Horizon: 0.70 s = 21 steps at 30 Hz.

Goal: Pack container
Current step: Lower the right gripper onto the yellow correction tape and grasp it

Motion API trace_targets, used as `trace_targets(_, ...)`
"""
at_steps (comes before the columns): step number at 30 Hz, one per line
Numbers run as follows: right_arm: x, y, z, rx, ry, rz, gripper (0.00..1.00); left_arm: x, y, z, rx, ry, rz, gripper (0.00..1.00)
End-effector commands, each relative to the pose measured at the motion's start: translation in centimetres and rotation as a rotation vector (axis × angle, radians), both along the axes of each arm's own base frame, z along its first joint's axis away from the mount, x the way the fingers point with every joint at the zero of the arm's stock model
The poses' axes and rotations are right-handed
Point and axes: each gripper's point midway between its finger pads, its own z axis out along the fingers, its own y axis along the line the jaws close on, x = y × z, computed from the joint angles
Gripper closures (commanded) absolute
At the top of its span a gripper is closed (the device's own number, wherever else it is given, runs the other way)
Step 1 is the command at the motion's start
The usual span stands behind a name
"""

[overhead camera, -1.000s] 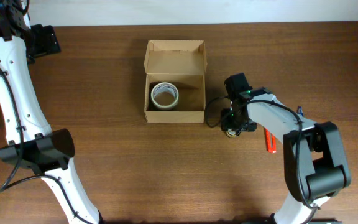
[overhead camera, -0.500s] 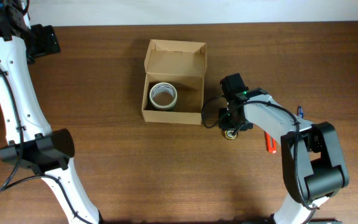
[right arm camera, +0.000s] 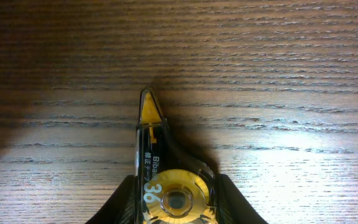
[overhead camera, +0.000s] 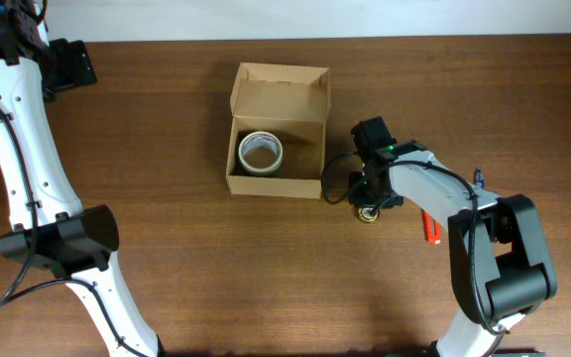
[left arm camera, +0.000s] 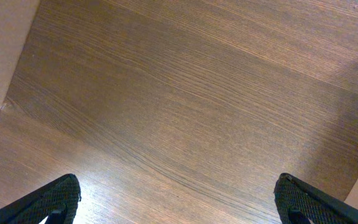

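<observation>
The overhead view is lit evenly and softly from above and is sharp across the whole frame. The table (overhead camera: 167, 238) shows a warm mid-brown, the floor of the container (overhead camera: 305, 149) is shaded by its own walls, and only faint, soft-edged shadows lie under the arms. In the left wrist view a pale sheen of glare spreads over the wood at lower left while the right side falls dimmer, the grain crisp throughout. The right wrist view is dimmer along its top and brighter at lower right, and the yellow tape dispenser (right arm camera: 157, 186) throws a soft shadow beside itself.
</observation>
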Motion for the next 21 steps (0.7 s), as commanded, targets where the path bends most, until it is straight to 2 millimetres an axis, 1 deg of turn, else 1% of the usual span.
trace_targets(1, -0.7, -0.4, -0.8, -0.038, 0.022, -0.004, 0.77, -0.3, -0.1, 0.8, 0.001, -0.014, -0.017, 0.0)
trace_targets(13, -0.3, -0.4, -0.8, -0.035, 0.009, -0.006, 0.77, -0.3, -0.1, 0.8, 0.001, -0.014, -0.017, 0.0)
trace_targets(16, -0.1, -0.7, -0.7, -0.034, 0.002, -0.017, 0.77, -0.3, -0.1, 0.8, 0.001, -0.014, -0.017, 0.0)
trace_targets(21, 0.5, -1.8, 0.1, -0.028, -0.022, -0.051, 0.77, -0.3, -0.1, 0.8, 0.001, -0.014, -0.017, 0.0)
